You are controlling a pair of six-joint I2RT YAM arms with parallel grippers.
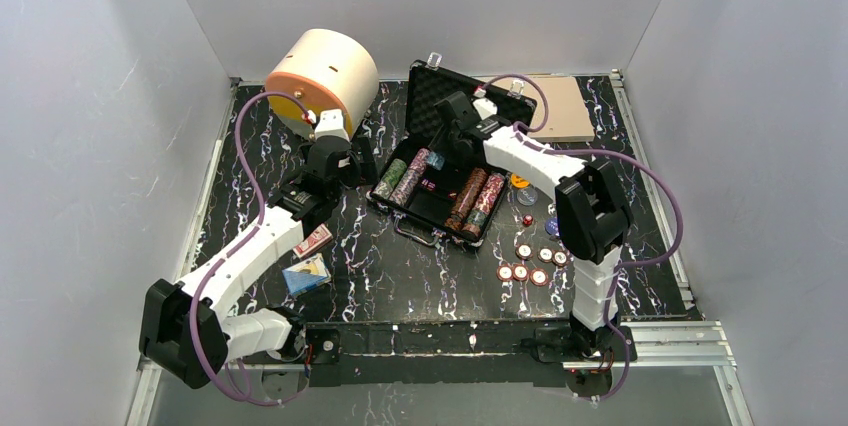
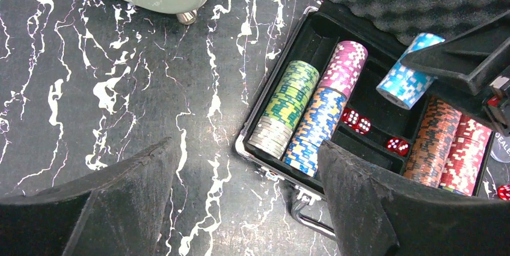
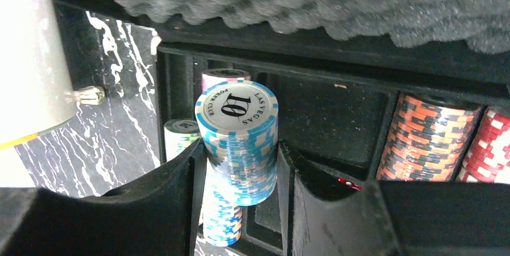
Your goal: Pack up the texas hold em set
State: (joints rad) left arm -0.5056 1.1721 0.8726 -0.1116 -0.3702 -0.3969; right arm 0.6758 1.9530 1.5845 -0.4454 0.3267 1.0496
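The black briefcase (image 1: 432, 208) lies open mid-table with its foam lid (image 1: 455, 96) raised. Rows of striped chips fill its slots: green (image 2: 288, 106), purple and blue (image 2: 328, 103), orange (image 2: 433, 142) and red (image 2: 466, 157). Red dice (image 2: 356, 121) lie in the middle pocket. My right gripper (image 3: 240, 154) is shut on a light-blue chip stack (image 3: 240, 142), held over the case's middle compartment (image 3: 331, 124). My left gripper (image 2: 245, 148) stands open above the table, just off the case's front-left corner, with nothing between its fingers.
Loose chips (image 1: 525, 264) and round buttons (image 1: 520, 183) lie right of the case. Red (image 1: 313, 241) and blue (image 1: 305, 274) card decks lie at the front left. A cream cylinder (image 1: 320, 71) stands at the back left, and a tan board (image 1: 560, 106) lies at the back right.
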